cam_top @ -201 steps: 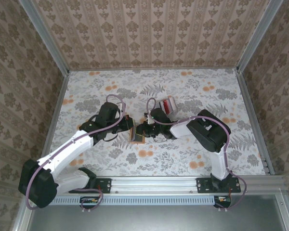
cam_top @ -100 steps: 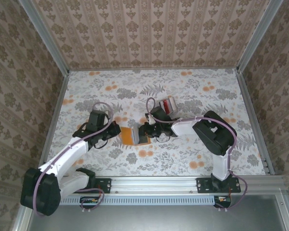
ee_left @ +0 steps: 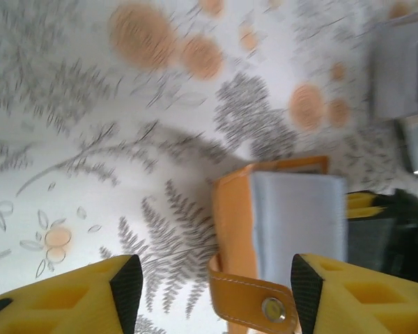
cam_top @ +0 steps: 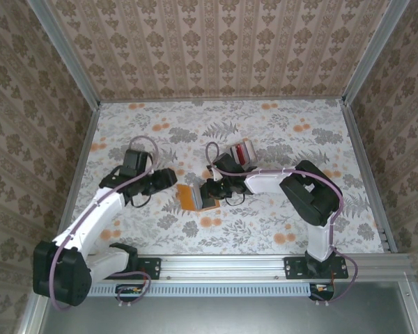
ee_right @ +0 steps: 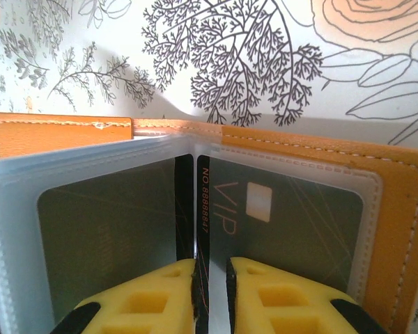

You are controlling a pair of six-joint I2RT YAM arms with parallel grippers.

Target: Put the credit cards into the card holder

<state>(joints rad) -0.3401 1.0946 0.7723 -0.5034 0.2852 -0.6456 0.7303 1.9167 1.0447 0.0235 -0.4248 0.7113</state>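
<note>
The orange card holder (cam_top: 189,197) lies open on the flowered table between the two grippers. Its clear sleeves (ee_right: 90,209) face my right wrist camera, and a dark grey VIP card (ee_right: 285,229) sits in the right sleeve. My right gripper (ee_right: 210,296) is slightly open at the holder's fold. My left gripper (cam_top: 168,177) stands open just left of the holder and touches nothing. In the left wrist view the holder (ee_left: 233,216) and its snap strap (ee_left: 254,303) lie ahead between the open fingers (ee_left: 125,285). The remaining credit cards (cam_top: 242,152), striped red, white and grey, rest behind the right gripper.
Metal frame posts and patterned walls close in the table (cam_top: 299,132) on the left, right and back. The base rail (cam_top: 223,266) runs along the near edge. Bare tabletop stretches across the back and the right side.
The left gripper let go of the card holder, opened and drew back to the left. The holder now lies flatter. The right gripper stayed at the holder.
</note>
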